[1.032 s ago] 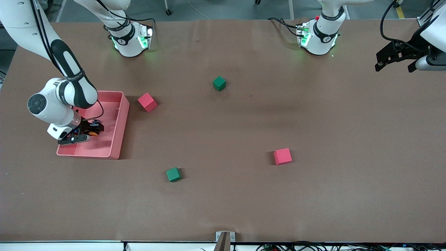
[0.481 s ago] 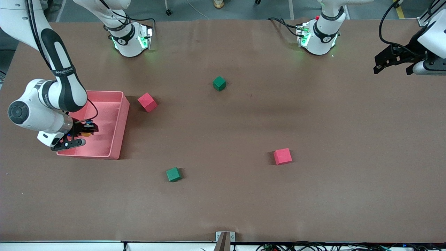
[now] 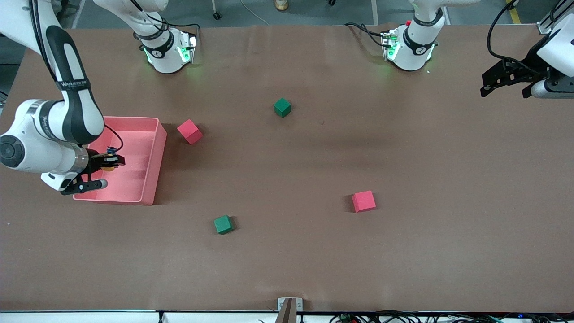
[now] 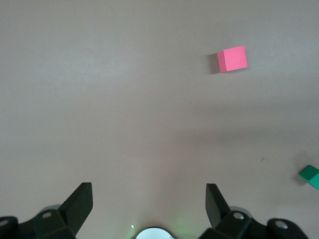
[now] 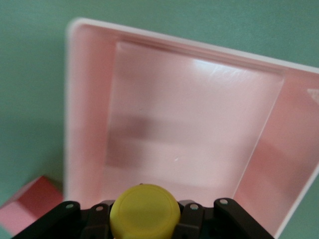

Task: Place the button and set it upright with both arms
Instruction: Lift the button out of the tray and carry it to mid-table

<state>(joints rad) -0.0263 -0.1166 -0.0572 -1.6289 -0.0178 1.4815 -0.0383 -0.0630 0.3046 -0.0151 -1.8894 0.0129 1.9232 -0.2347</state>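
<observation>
While the right end effector [image 3: 109, 160] hangs over the pink tray [image 3: 154, 152], clenched on the button [image 5: 145, 216], whose cap faces its wrist camera, the job in hand looks like carrying it clear of the tray walls. A clean lift straight up before any sideways travel should keep the small body from twisting in the grip. Waiting over the bare desk [image 3: 287, 251] at its own end, the left end effector [image 3: 506, 81] stands released, ready to help upright the button.
</observation>
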